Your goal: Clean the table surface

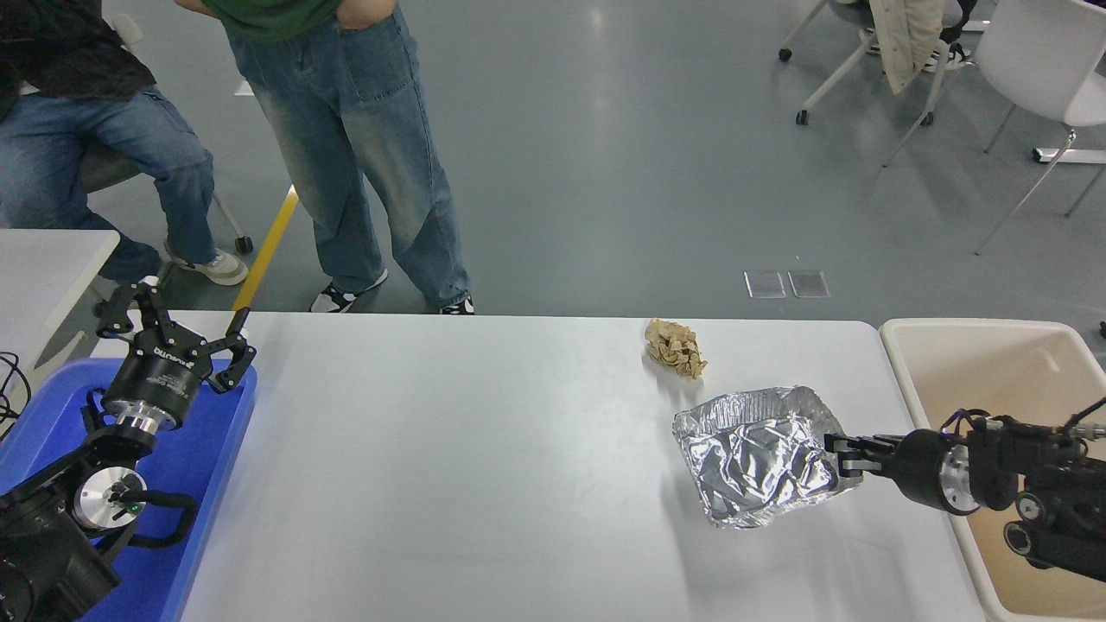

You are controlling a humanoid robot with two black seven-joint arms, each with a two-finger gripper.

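The white table surface (449, 466) fills the lower picture. A crumpled silver foil tray (760, 453) hangs tilted just above it at the right. My right gripper (840, 456) is shut on the tray's right rim, its arm coming in from the right edge. A crumpled brown paper ball (676, 346) lies near the table's far edge, just beyond the tray. My left gripper (173, 333) is parked open at the lower left, over a blue tray (203, 484).
A beige plastic bin (994, 371) stands against the table's right end, under my right arm. A smaller white table (43, 268) shows at the left edge. Two people in jeans are at the far side, and white chairs stand at the top right.
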